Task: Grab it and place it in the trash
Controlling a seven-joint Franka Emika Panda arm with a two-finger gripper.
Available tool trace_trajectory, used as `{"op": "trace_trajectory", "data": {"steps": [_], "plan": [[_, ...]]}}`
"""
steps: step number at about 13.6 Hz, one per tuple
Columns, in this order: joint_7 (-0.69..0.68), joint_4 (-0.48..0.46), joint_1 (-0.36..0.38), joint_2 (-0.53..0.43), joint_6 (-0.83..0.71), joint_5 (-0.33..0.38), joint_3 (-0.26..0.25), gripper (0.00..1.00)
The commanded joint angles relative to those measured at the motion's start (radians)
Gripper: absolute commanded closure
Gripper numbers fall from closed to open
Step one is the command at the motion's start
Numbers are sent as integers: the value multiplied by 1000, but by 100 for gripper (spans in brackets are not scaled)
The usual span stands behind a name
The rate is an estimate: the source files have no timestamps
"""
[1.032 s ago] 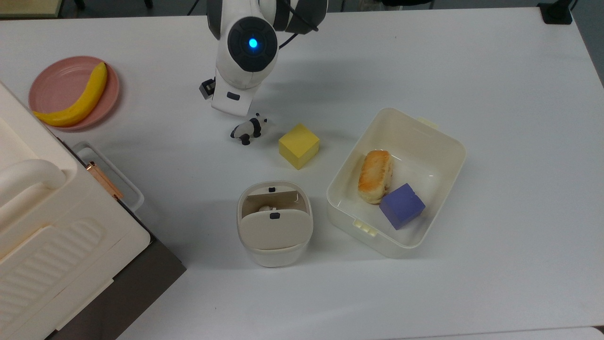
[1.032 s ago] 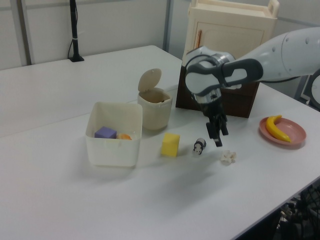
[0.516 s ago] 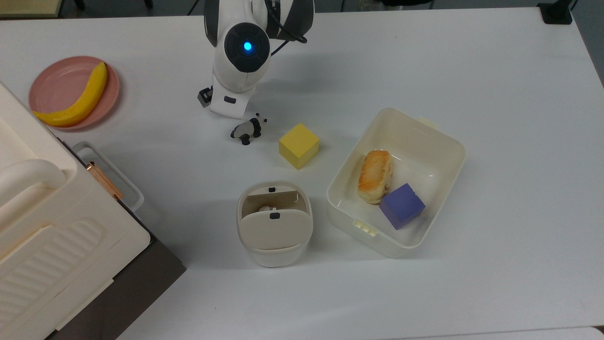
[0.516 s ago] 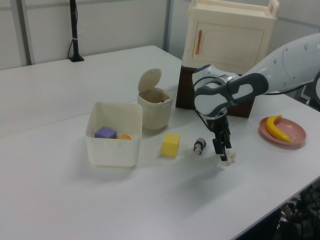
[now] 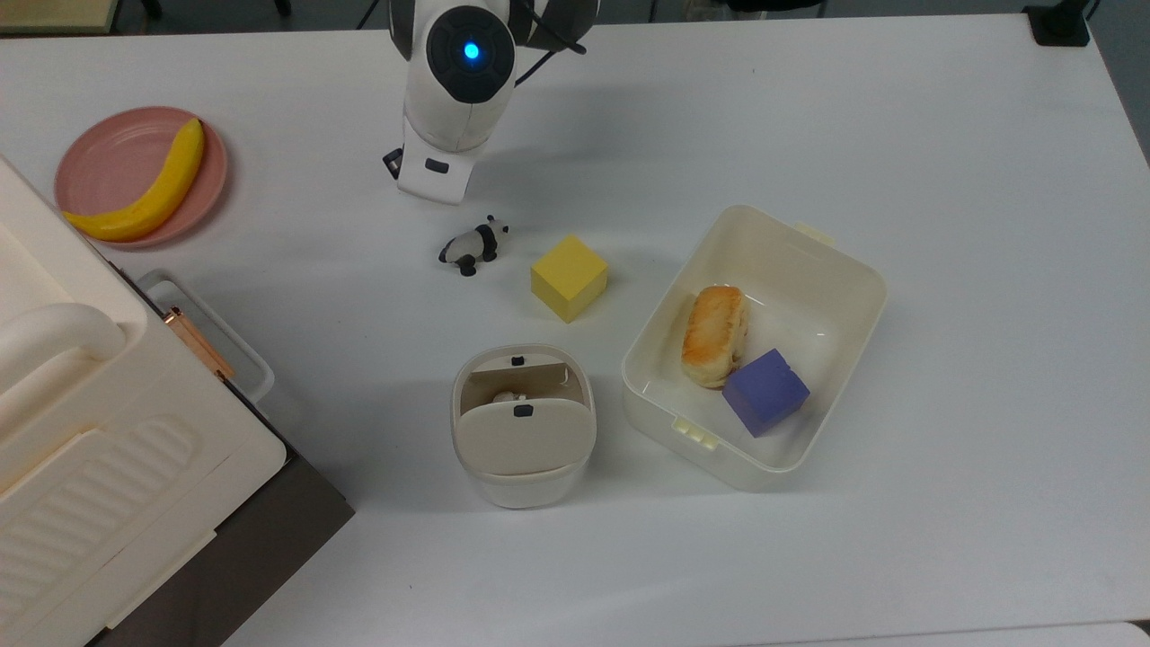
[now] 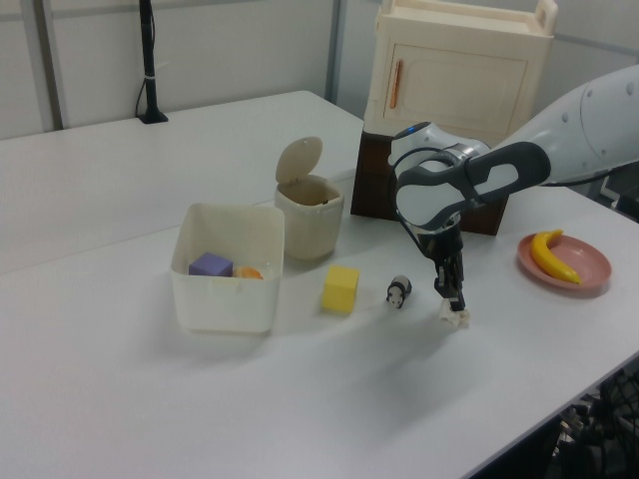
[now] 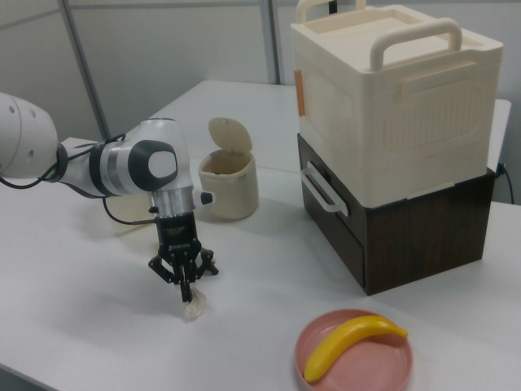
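Looking from the top view, you see the arm [image 5: 458, 90] over the far side of the table [image 5: 898, 135], beyond the panda [image 5: 472, 247] and the yellow cube [image 5: 569, 277]. The trash [image 5: 523, 425] stands nearer, its flap tilted open, just beside the tub [image 5: 835, 261].

In the left view, the gripper [image 6: 451, 304] points down at a tilt with its tips at the wad [image 6: 455, 316], which lies on the table at the left view's right of the panda [image 6: 398, 291]. The trash [image 6: 310, 215] is well apart from it.

In the right view, the gripper [image 7: 187, 292] has its fingers [image 7: 186, 287] drawn close together right over the wad [image 7: 194, 307]; they seem to pinch its top, but you cannot be sure the hold is firm.

I judge the step is the grab. Next you should confirm the pinch, lift straight up, carry the wad past the panda and cube, and release it above the open flap
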Motion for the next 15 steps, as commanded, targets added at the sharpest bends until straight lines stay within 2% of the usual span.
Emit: {"op": "trace_trajectory", "data": {"steps": [1, 2, 4, 6, 7, 8, 12, 15], "plan": [[-15, 32, 21, -74, -12, 7, -15, 100], [-13, 85, 24, -70, -26, 21, -15, 100], [-12, 185, 33, -70, -40, 104, -15, 100], [-10, 271, 34, -67, -46, 142, -15, 100], [19, 322, 34, -56, -22, 177, -14, 100], [102, 357, 33, -27, 74, 214, -15, 100], [347, 370, 39, 43, 352, 208, -6, 100], [441, 440, 67, 102, 419, 201, -6, 100]]}}
